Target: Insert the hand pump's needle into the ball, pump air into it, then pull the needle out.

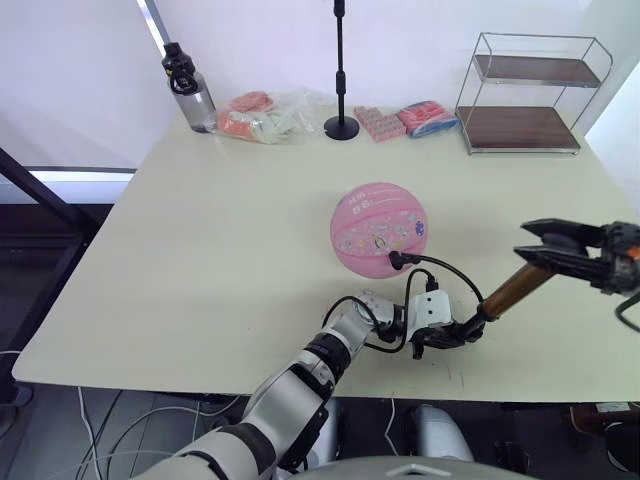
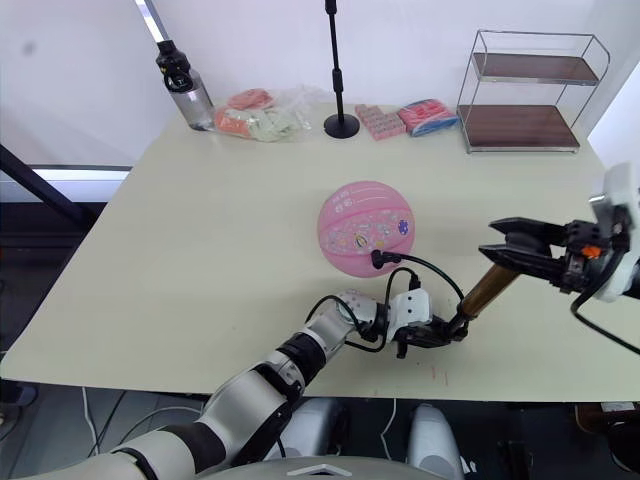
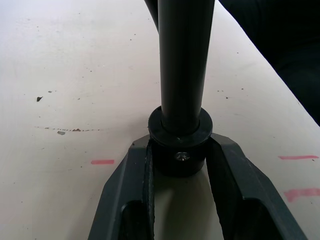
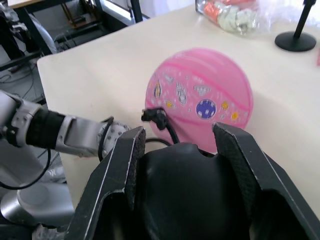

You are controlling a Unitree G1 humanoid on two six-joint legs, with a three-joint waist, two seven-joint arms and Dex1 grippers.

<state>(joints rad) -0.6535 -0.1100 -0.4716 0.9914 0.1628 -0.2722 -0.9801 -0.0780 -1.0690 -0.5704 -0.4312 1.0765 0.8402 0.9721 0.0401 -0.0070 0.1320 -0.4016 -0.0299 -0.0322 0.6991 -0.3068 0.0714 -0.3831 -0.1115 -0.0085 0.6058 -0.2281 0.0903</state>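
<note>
Pump [image 1: 512, 288] lies at a slant over the near-right part of the table [image 1: 200, 260], bronze-gold barrel rising from its black base cap toward the right. Left gripper [image 1: 445, 333] pinches that base cap: in the left wrist view both fingers [image 3: 131, 185] press against the cap, tabletop right under it. Right gripper [image 1: 545, 243] sits at the upper, handle end; right wrist view shows its fingers [image 4: 120, 165] spread either side of the black handle [image 4: 187, 192], apparently against it, but I can't confirm a firm clamp.

Hose [image 1: 440, 270] loops up from the base end and arcs back to the ball [image 1: 381, 229]. Its black fitting [image 1: 398, 261] butts against the ball's near-lower side; the needle itself can't be made out.

Ball is pink, sitting on the table about mid-depth, a bit right of centre, near the left gripper but not touching it. Prints: small cartoon figures, a blue round one [image 4: 205, 108] in the right wrist view. Pale lettering on top is too small to read.

Far edge of the table: bottle [image 1: 190, 90], clear bag of packets [image 1: 265, 115], black stand [image 1: 341, 75], pink pack [image 1: 378, 122], two-tier wire shelf [image 1: 530, 95]. No labels legible on any of them. Short pink marks [image 3: 102, 162] on the tabletop near the base cap.
</note>
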